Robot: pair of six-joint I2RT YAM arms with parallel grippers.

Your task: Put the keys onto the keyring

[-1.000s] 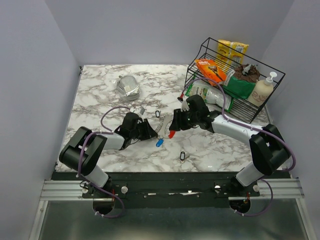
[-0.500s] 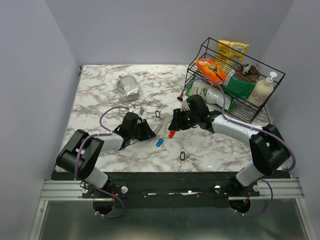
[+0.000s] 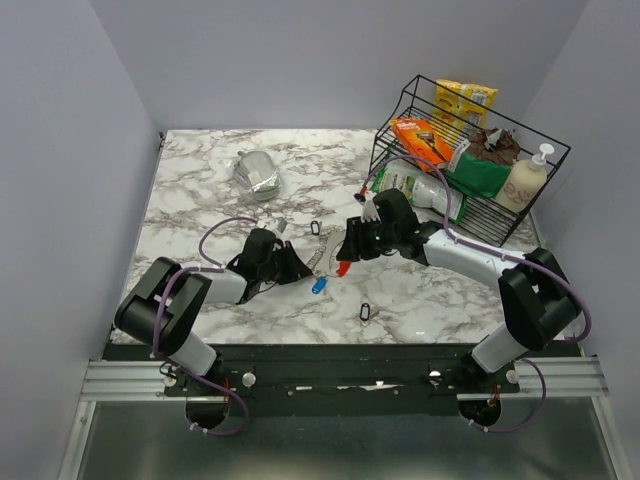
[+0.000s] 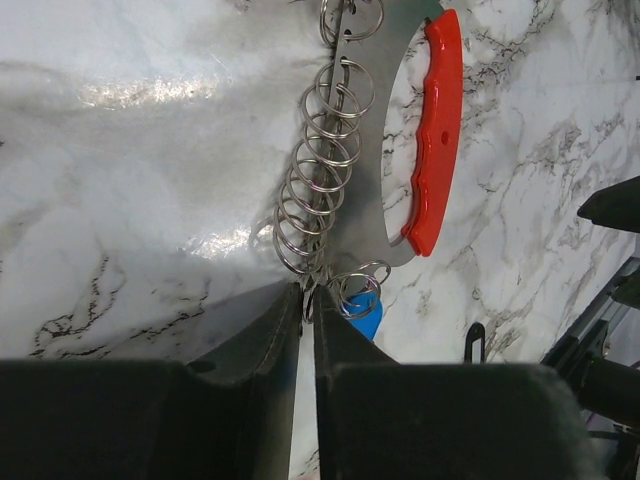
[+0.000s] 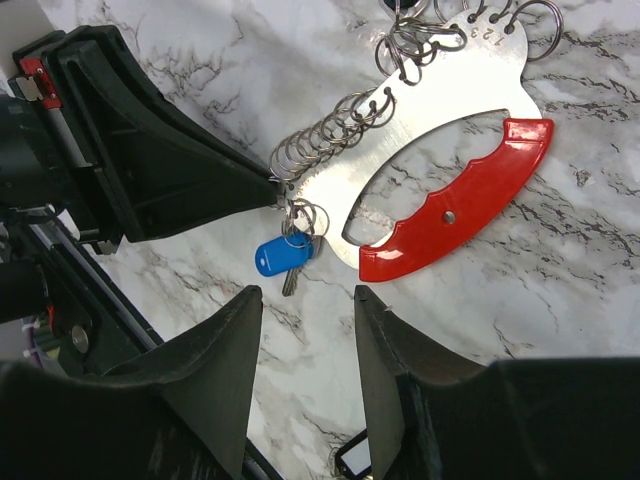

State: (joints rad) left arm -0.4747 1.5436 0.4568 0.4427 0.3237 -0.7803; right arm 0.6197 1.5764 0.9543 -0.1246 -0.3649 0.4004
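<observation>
The keyring [image 3: 330, 262] lies mid-table: a silver plate [image 5: 440, 110] with a chain of rings [image 4: 320, 170], a curved red tag [image 5: 460, 200] and a blue tag [image 5: 283, 255]. My left gripper [image 4: 308, 292] is shut on the end ring of the chain, beside the blue tag [image 4: 365, 315]. It also shows in the top view [image 3: 297, 266]. My right gripper [image 5: 305, 300] is open and empty, hovering well above the red tag [image 3: 343, 266] and the table. One black key [image 3: 315, 228] lies behind the keyring. The other key [image 3: 365, 312] lies in front of it, also seen in the right wrist view [image 5: 355, 460].
A black wire basket [image 3: 470, 150] with groceries and a soap bottle stands at the back right, close behind my right arm. A crumpled silver bag [image 3: 257, 172] lies at the back left. A small grey piece [image 3: 280, 222] is part of my left arm.
My left arm has shifted very slightly. The keyring, the keys and my right gripper stay where they were.
</observation>
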